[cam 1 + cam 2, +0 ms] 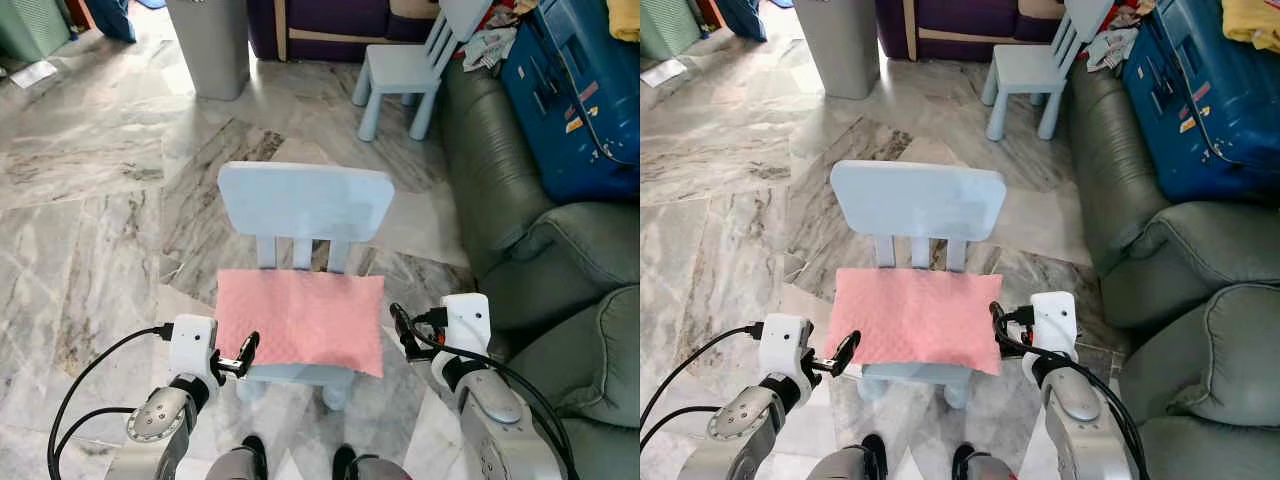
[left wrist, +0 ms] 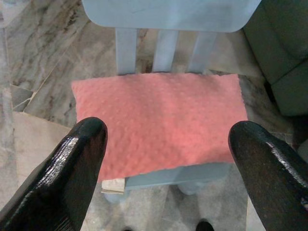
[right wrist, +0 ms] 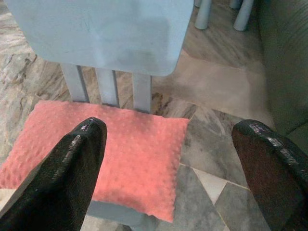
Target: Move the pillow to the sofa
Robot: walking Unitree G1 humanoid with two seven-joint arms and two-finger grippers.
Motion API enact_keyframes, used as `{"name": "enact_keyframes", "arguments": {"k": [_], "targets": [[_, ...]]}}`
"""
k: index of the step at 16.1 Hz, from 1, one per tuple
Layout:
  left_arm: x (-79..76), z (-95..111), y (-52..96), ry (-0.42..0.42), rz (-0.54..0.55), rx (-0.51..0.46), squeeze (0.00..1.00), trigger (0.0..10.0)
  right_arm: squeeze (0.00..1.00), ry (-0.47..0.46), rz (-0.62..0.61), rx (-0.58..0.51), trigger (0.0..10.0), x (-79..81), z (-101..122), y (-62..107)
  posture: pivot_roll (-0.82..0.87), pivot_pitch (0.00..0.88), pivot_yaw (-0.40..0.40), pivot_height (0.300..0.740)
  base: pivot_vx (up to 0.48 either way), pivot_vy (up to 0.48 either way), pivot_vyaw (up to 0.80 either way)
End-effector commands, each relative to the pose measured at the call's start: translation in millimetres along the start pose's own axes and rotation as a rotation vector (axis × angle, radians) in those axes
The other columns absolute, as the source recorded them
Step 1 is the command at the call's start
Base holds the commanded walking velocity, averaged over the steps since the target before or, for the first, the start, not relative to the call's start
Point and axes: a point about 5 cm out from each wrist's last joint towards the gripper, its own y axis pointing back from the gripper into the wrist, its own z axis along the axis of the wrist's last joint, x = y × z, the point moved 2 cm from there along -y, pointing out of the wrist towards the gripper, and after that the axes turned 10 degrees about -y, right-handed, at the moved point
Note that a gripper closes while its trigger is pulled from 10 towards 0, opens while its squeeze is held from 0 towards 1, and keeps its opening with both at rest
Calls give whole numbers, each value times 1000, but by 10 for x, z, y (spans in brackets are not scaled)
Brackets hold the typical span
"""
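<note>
A pink dimpled pillow (image 1: pixel 300 318) lies flat on the seat of a small light-blue child's chair (image 1: pixel 305 202) right in front of me. My left gripper (image 1: pixel 245 353) hovers at the pillow's near left corner, open, nothing between its fingers. At the pillow's near right edge my right gripper (image 1: pixel 400 326) is likewise open and holds nothing. In both wrist views the black fingers (image 2: pixel 77 168) (image 3: pixel 72 163) stand wide apart with the pillow beyond them. The grey-green sofa (image 1: pixel 590 260) runs along my right side.
A blue suitcase (image 1: pixel 575 90) lies on the sofa's far end. A second light-blue chair (image 1: pixel 405 65) stands beyond, beside a grey bin (image 1: pixel 210 45) and purple furniture (image 1: pixel 320 20). Marble floor (image 1: pixel 90 200) lies open to the left.
</note>
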Motion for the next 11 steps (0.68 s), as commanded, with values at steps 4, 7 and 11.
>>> {"name": "enact_keyframes", "arguments": {"k": [4,7,11], "targets": [[-19,-20,19,-7,-4,18,0,10000,0,-5,1,1,10000,6,13,12,-18,249,-27,740,0,0,0],[-28,-23,21,-4,-2,20,0,10000,0,-4,2,1,10000,22,12,1,-17,253,-26,740,0,0,0],[-43,-36,29,-1,-2,25,0,10000,0,4,-3,-6,10000,-12,47,-25,-21,258,-29,716,0,0,0]]}}
